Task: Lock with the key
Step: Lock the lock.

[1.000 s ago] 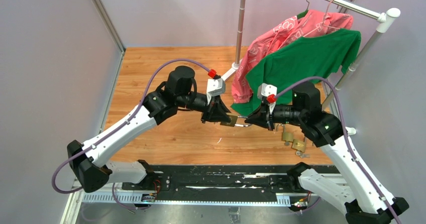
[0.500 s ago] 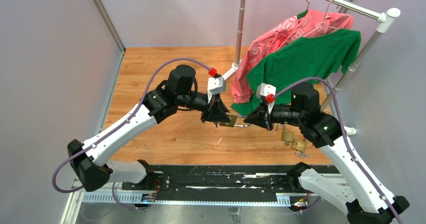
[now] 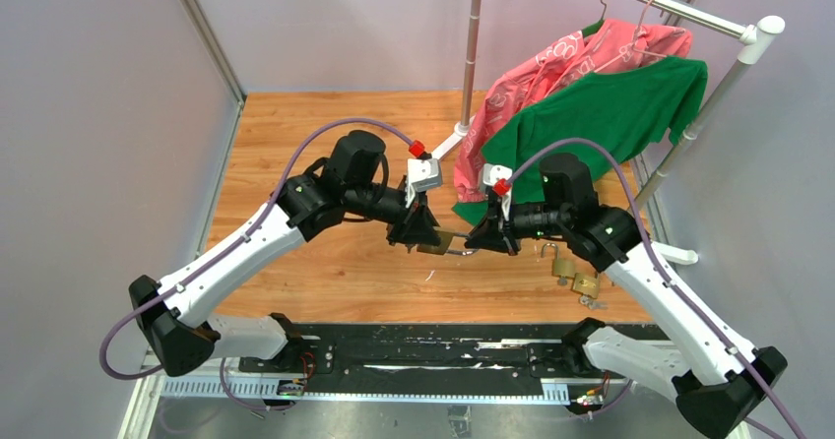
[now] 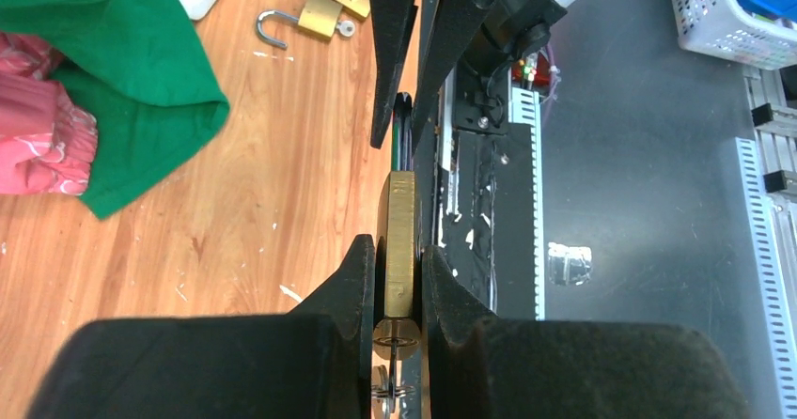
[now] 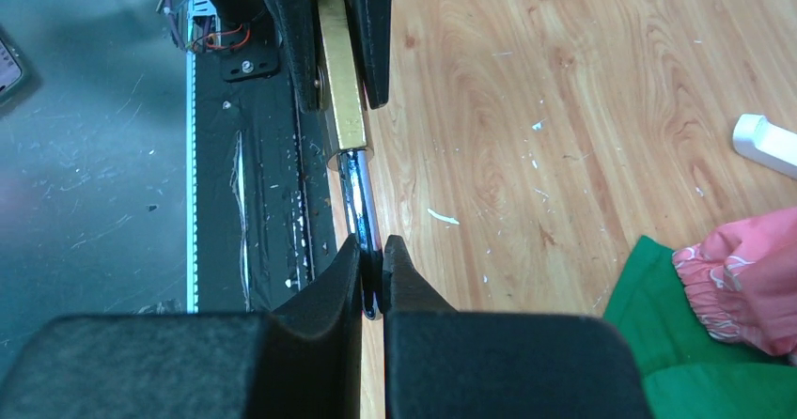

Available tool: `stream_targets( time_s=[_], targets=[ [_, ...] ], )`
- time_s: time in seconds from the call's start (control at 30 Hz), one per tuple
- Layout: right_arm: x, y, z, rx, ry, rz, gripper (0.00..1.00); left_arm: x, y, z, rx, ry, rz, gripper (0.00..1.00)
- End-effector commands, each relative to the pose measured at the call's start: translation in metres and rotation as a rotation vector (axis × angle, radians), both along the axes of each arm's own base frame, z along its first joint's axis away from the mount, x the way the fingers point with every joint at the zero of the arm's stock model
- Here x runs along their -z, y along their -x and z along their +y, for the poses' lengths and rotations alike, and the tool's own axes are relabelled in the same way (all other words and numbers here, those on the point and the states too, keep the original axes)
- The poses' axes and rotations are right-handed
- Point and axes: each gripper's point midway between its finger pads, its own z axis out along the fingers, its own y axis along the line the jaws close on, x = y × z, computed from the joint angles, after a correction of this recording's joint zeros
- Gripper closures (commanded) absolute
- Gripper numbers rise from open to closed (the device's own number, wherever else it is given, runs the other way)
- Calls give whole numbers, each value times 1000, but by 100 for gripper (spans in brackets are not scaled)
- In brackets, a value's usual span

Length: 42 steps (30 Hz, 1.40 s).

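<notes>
A brass padlock (image 3: 440, 243) is held in mid-air between the two arms. My left gripper (image 3: 423, 241) is shut on its brass body (image 4: 397, 240). A key on a wire ring (image 4: 393, 389) sits at the body's near end, between my left fingers (image 4: 352, 278). My right gripper (image 3: 481, 245) is shut on the steel shackle (image 5: 360, 203), which sticks out of the brass body (image 5: 338, 71). The shackle's tip is hidden between my right fingers (image 5: 346, 273).
Two more brass padlocks (image 3: 576, 274) lie on the wooden table (image 3: 325, 272) at the right; they also show in the left wrist view (image 4: 320, 15). A green shirt (image 3: 591, 114) and a pink garment (image 3: 551, 65) hang from the rack (image 3: 475, 45) behind.
My right arm has pushed left toward the left gripper. The padlock and both grippers have shifted slightly left, and the gap between them is about the same.
</notes>
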Motion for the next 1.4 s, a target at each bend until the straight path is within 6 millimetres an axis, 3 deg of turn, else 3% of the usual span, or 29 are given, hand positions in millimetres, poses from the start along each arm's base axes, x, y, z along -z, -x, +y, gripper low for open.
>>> stream_targets(
  time_s=[0.0,0.2,0.5,0.67,0.77,0.9,1.03,1.37],
  targets=[
    [-112,37,45,-312,-358,-289,100,-52,13,-65,188,283,-225,100],
    [-136,34,29,-203,-402,-422,100,-43,15,-58,192,269,-257,100],
    [-148,35,37,-248,-457,-434,100,-36,20,-64,204,241,-265,100],
    [-147,37,45,-307,-470,-428,100,-27,23,-69,233,207,-299,100],
    [-146,38,40,-288,-460,-457,100,-28,28,-67,262,221,-346,100],
    [-124,14,30,-126,-353,-421,100,-33,30,-57,273,243,-412,100],
    [-112,-2,31,-56,-323,-324,100,-32,31,-53,272,231,-427,100],
    [-120,2,41,-85,-365,-321,100,-32,35,-51,325,256,-498,100]
  ],
)
